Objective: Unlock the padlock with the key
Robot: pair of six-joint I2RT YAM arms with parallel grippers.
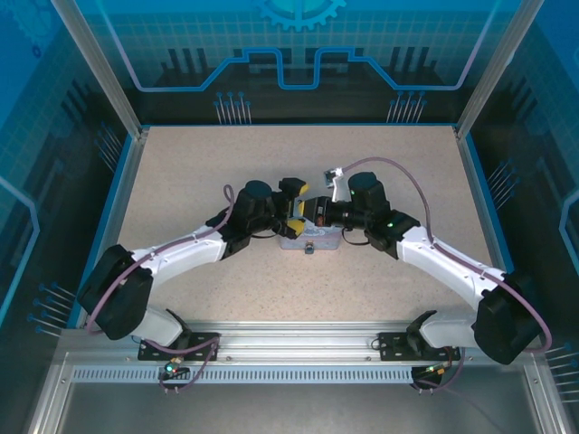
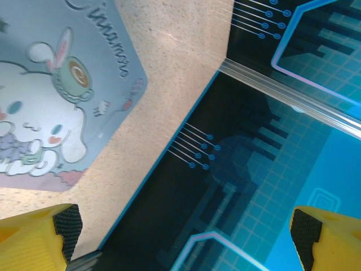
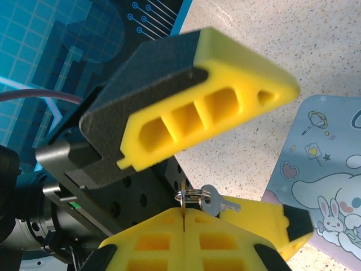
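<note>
**Item: key** [image 3: 221,204]. Small, flat, silvery metal, with a rounded head and a short notched blade. It is threaded on a thin wire ring [image 3: 190,196]. The ring is seen at the seam of the right gripper [image 3: 184,213], whose two yellow fingers are pressed together and pinch a second, brass-coloured key from which the ring hangs. The key sticks out sideways from the ring, clear of the table [image 2: 180,68], high above the pale blue cartoon-printed tin [image 3: 330,192].

**Item: padlock** [image 1: 308,246]. A tiny dark piece is noted at the near edge of the tin in the top view. Its shackle and keyhole are too small to be made out.

**Item: left gripper** [image 2: 186,228]. Yellow fingers with black pads, spread wide. In its own wrist view one finger is placed at each lower corner, with nothing between them. In the right wrist view one of its fingers [image 3: 208,96] is seen above the key and the other below and to the right of it, so the key is bracketed but not touched.

**Placement.** Both grippers are met over the tin at the middle of the table, tip to tip.
</note>
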